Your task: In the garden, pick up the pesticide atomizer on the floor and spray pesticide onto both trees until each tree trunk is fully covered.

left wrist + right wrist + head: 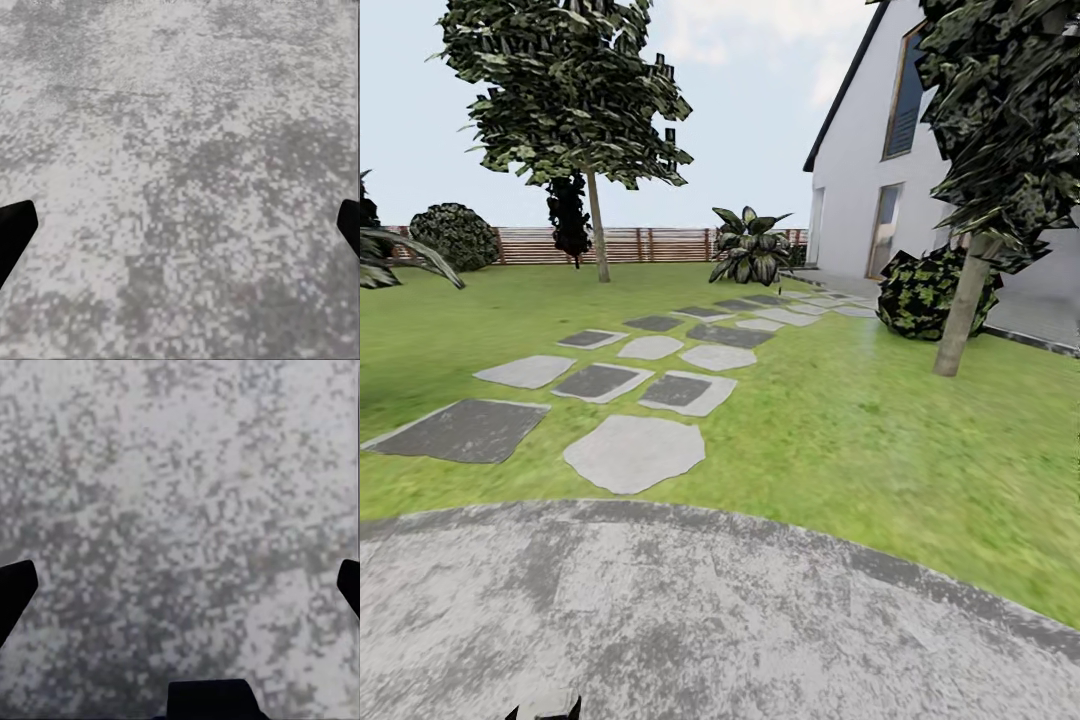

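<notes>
Atomizer not made out anywhere. Two trees stand on the lawn [880, 420]: near tree [1000, 130] at the right with its trunk [963, 318] leaning a bit, rising from the grass just beside a dark bush [925, 290]; far tree [565, 90] at upper left, thin trunk [598, 235] rooted near the fence [640, 244]. Trees well apart, stepping-stone path [660, 365] running between them toward the house [870, 170]. Stones are mixed light and dark grey, flat in the grass, curving right to the house door.

Broad-leaved plant [750, 245] sits by the far end of the path. Round shrub [455, 235] at the fence on the left, a small dark narrow tree [569, 215] just beside the far trunk. Palm-like fronds [390, 255] poke in at the left edge.

Foreground is a curved grey mottled paved pad [660, 610] bordering the grass.

Left gripper [180, 225]: black fingertips [15, 229] at opposite edges of the wrist view, spread wide apart, nothing between, pavement below. Right gripper [180, 585]: same, fingertips [15, 589] wide apart, nothing held, over pavement.
</notes>
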